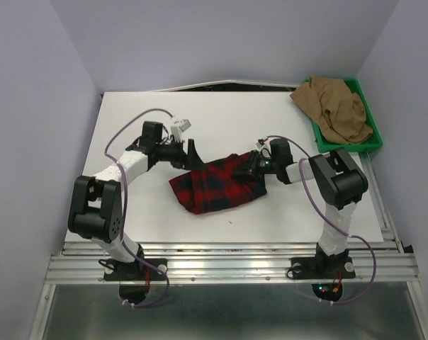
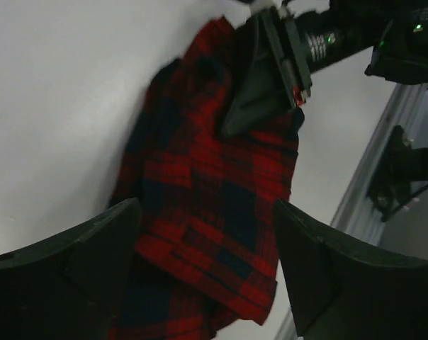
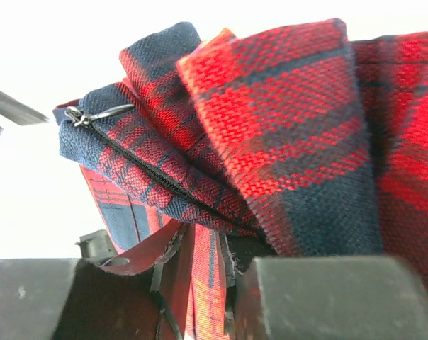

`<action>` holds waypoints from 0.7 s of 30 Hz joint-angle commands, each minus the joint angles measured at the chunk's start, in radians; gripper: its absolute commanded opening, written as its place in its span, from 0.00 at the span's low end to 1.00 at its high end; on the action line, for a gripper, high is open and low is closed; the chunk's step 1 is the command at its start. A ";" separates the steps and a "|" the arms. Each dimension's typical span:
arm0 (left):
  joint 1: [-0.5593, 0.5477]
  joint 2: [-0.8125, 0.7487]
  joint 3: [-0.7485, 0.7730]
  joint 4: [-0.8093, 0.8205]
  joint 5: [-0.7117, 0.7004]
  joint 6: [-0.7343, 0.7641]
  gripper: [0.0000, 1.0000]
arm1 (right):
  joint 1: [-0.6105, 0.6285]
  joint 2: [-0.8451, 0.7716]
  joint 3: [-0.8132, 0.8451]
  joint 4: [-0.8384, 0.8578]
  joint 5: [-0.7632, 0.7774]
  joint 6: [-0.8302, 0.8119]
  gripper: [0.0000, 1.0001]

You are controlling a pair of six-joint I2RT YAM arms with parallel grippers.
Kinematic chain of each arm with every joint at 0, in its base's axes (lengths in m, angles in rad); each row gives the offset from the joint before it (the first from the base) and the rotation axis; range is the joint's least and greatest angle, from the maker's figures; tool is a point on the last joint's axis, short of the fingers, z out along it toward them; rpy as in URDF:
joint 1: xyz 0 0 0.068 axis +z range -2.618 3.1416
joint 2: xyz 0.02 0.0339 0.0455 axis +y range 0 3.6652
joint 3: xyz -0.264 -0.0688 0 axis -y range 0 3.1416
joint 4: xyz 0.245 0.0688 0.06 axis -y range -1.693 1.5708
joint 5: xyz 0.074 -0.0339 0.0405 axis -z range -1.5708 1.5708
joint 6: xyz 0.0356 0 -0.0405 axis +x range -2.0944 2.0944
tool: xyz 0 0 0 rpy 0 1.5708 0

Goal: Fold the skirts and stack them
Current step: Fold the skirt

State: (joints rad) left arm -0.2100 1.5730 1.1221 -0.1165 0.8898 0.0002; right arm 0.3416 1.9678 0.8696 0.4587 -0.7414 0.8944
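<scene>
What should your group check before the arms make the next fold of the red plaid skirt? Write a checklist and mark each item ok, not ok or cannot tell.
1. The right fingers are clamped on the red plaid skirt: ok, cloth is bunched between them.
2. The left fingers are open over the skirt's left edge: ok.
3. The skirt lies flat: not ok, it is rumpled and partly doubled over.
4. The skirt is wholly on the table: ok.
5. The tan skirt is ready for stacking: not ok, it is crumpled in the green tray.
6. The grip catches every layer of cloth: cannot tell.
</scene>
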 commanded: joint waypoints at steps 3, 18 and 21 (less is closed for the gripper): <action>-0.054 -0.001 -0.275 0.311 0.107 -0.350 0.83 | -0.044 0.045 0.006 0.001 0.082 0.034 0.26; 0.078 0.305 -0.044 0.120 -0.134 -0.114 0.73 | -0.116 -0.007 -0.076 0.072 -0.001 0.107 0.37; 0.075 0.222 0.031 0.074 -0.117 -0.026 0.76 | -0.096 -0.070 -0.072 0.109 -0.047 0.132 0.46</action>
State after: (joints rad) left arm -0.1364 1.8839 1.0615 0.0338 0.8600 -0.2073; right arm 0.2371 1.9614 0.8196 0.5369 -0.7742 1.0107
